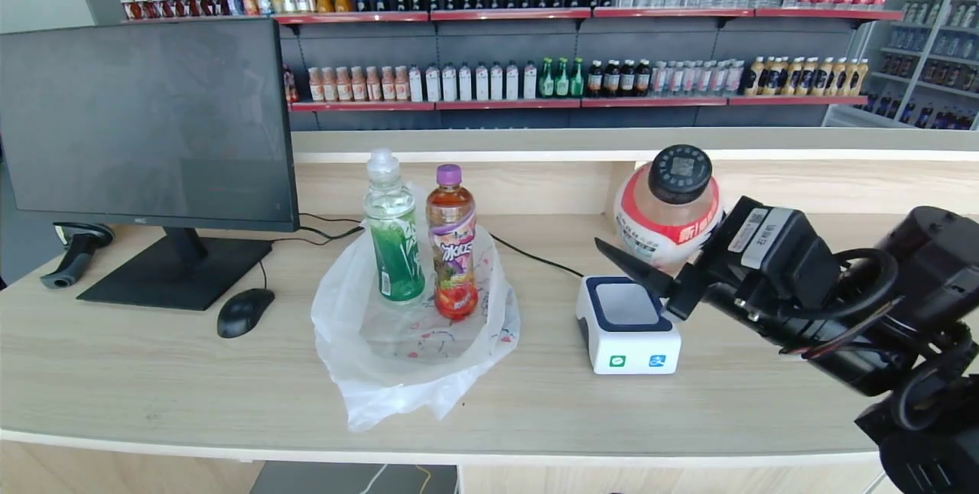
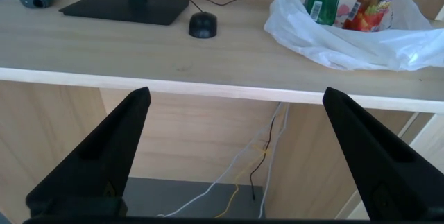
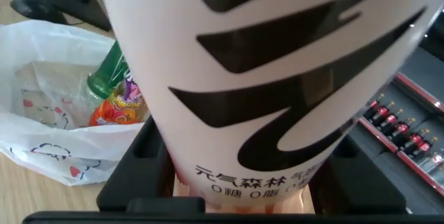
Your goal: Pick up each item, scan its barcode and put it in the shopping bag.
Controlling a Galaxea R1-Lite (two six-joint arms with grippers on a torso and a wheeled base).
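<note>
My right gripper (image 1: 664, 253) is shut on a pale bottle (image 1: 667, 211) with a black cap and a white and red label, held tilted just above and behind the white barcode scanner (image 1: 629, 326). In the right wrist view the bottle (image 3: 263, 78) sits close between the jaws. A white plastic shopping bag (image 1: 417, 341) lies open mid-table with a green bottle (image 1: 394, 242) and an orange-red bottle (image 1: 453, 249) standing in it. My left gripper (image 2: 236, 161) is open and holds nothing, in front of and below the table's front edge (image 2: 139, 78).
A monitor (image 1: 145, 127) stands at the left with a black mouse (image 1: 245, 312) in front of it and a handheld scanner (image 1: 76, 249) beside its base. Cables run along the back. Shelves of drinks line the wall behind the counter.
</note>
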